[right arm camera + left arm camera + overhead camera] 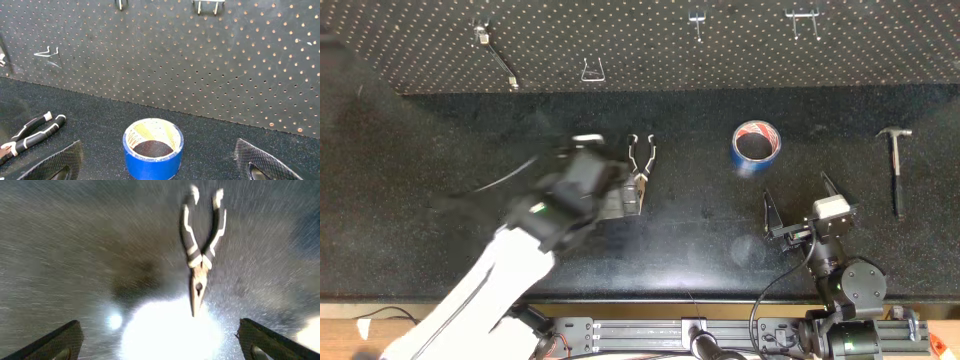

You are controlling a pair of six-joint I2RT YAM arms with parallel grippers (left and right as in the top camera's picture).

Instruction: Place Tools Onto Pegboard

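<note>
Black-and-white-handled pliers [640, 160] lie flat on the dark mat, jaws toward the front edge. My left gripper [160, 347] hovers open just in front of the pliers [201, 255], with nothing between its fingers; the left arm [565, 195] shows blurred beside them. A blue tape roll [756, 145] stands right of centre, and a hammer [895, 165] lies at the far right. My right gripper [800, 205] rests open near the front, facing the tape roll [153, 147]. A wrench [498, 55] hangs on the pegboard [650, 60] at the left.
Bare hooks stick out of the pegboard: a wire triangle hook [592, 70] at centre-left, a single hook [697, 22] and a double hook [803, 20] at upper right. The pliers [30, 132] also appear in the right wrist view. The arms' mounting rail [700, 330] runs along the front.
</note>
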